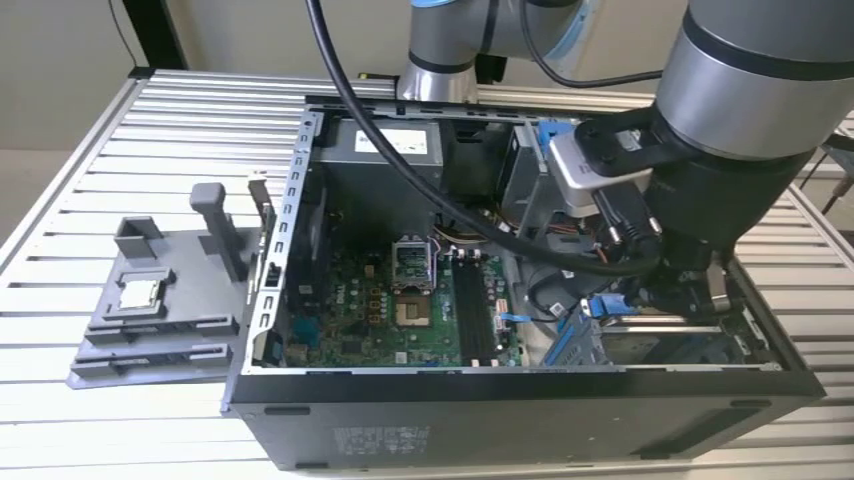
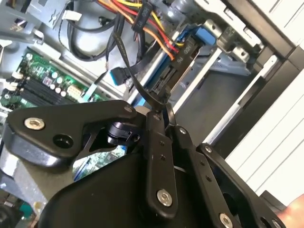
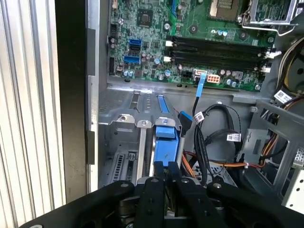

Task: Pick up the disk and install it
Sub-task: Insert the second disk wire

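Observation:
The disk [image 3: 166, 147] stands edge-on in the drive bay at the case's front corner, its blue rail facing out. In the second wrist view the disk [image 2: 190, 50] shows as a dark body with a blue rail, cables plugged beside it. My gripper [image 3: 165, 167] is shut, its two black fingers pressed together with the tips right at the end of that blue rail. The same tips [image 2: 161, 102] sit just short of the disk. In the exterior view the gripper [image 1: 651, 296] reaches down into the case by the blue piece [image 1: 609, 305], largely hidden by the arm.
The open computer case [image 1: 267, 300] lies on a slatted metal table [image 1: 80, 180]. Motherboard [image 3: 190, 42] and cable bundles [image 3: 209, 133] crowd the bay. A grey fixture [image 1: 160, 310] holding a small silver chip [image 1: 138, 292] sits at the exterior view's left.

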Robot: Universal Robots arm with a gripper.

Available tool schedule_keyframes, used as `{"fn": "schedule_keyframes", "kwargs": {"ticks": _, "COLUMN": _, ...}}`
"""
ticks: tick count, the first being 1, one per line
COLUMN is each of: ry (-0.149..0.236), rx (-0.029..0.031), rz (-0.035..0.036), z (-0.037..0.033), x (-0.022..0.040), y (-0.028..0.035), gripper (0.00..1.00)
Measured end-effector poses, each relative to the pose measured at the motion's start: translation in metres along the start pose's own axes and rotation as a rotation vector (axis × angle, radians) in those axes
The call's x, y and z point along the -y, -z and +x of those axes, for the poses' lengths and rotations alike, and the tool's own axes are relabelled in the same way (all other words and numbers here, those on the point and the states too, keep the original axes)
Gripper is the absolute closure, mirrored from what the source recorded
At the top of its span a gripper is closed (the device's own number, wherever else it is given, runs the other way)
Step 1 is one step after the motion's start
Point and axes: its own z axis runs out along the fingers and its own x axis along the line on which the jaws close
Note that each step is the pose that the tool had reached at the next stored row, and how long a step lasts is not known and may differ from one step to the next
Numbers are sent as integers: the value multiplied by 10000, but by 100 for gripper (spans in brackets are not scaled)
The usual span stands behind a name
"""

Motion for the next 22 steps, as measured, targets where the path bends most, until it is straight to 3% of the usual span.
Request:
{"fn": "schedule_keyframes", "kwargs": {"ticks": 2, "ry": -18, "rx": 28, "rz": -358, "z": 0, "x": 2, "y": -2, "gripper": 100}}
{"fn": "schedule_keyframes", "kwargs": {"ticks": 3, "ry": -21, "rx": 32, "rz": -440, "z": 0, "x": 3, "y": -1, "gripper": 100}}
{"fn": "schedule_keyframes", "kwargs": {"ticks": 10, "ry": -42, "rx": 136, "rz": -471, "z": 12, "x": 137, "y": -28, "gripper": 100}}
{"fn": "schedule_keyframes", "kwargs": {"ticks": 13, "ry": -57, "rx": 187, "rz": -647, "z": 15, "x": 182, "y": -37, "gripper": 100}}
{"fn": "schedule_keyframes", "kwargs": {"ticks": 18, "ry": -115, "rx": 332, "rz": -650, "z": 21, "x": 245, "y": -50, "gripper": 100}}
{"fn": "schedule_keyframes", "kwargs": {"ticks": 22, "ry": -346, "rx": 299, "rz": -698, "z": 29, "x": 244, "y": -53, "gripper": 100}}
